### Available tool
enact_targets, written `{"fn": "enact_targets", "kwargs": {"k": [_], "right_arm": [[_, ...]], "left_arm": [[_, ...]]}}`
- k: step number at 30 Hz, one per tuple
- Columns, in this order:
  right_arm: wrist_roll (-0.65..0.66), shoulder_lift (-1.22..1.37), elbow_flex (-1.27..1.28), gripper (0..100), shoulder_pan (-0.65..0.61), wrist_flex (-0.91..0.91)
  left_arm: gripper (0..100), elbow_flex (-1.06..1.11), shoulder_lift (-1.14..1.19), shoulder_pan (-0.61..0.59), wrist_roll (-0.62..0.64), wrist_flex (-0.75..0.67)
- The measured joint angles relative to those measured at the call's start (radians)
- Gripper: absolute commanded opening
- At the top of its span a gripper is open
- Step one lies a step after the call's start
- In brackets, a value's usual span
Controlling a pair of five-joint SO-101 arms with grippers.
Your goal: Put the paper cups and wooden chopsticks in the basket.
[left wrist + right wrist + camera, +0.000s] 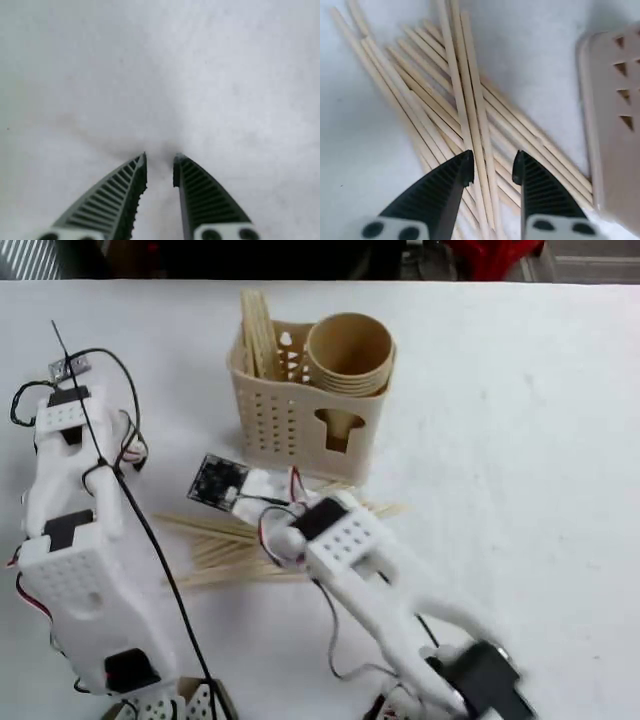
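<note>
Right wrist view puts your right gripper (492, 170) low over the loose wooden chopsticks (445, 100). Its jaws are a narrow gap apart with about two sticks running between the tips, and as far as I can judge they are not yet clamped.

In the high view that pile fans out at centre frame, just below the basket (300, 420). The paper cups (350, 350) sit stacked in the basket's right compartment and the standing chopsticks (258, 330) in its left one.

Settle the tips fully down beside the sticks before you close. Take only the few that lie parallel, since the pile is crossed and neighbours will likely drag along. Grip near mid-length if you can, so the bundle does not droop or swing.

Your left gripper (160, 165) hangs over bare table (225, 75), jaws narrowly parted and holding nothing. Leave it there, away from the lift path.
</note>
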Motion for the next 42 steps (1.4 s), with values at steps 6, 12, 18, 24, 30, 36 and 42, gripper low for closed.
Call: {"fn": "enact_targets", "kwargs": {"k": [6, 12, 18, 24, 30, 36, 42], "right_arm": [[0.005, 0.181, 0.002, 14.2, 0.000, -0.117], [0.005, 0.209, -0.002, 10.1, 0.002, -0.146], [0.005, 0.209, -0.002, 3.0, 0.003, -0.153], [0.005, 0.204, -0.002, 3.0, 0.003, -0.153], [0.003, 0.083, 0.006, 3.0, 0.014, -0.081], [0.003, -0.120, 0.071, 3.2, 0.055, -0.044], [0.003, -0.187, 0.121, 7.7, 0.055, -0.080]], "left_arm": [[11, 0.000, 0.000, 0.000, 0.000, 0.000], [11, 0.000, 0.000, 0.000, 0.000, 0.000], [11, 0.000, 0.000, 0.000, 0.000, 0.000], [11, 0.000, 0.000, 0.000, 0.000, 0.000], [11, 0.000, 0.000, 0.000, 0.000, 0.000], [11, 0.000, 0.000, 0.000, 0.000, 0.000], [11, 0.000, 0.000, 0.000, 0.000, 0.000]]}}
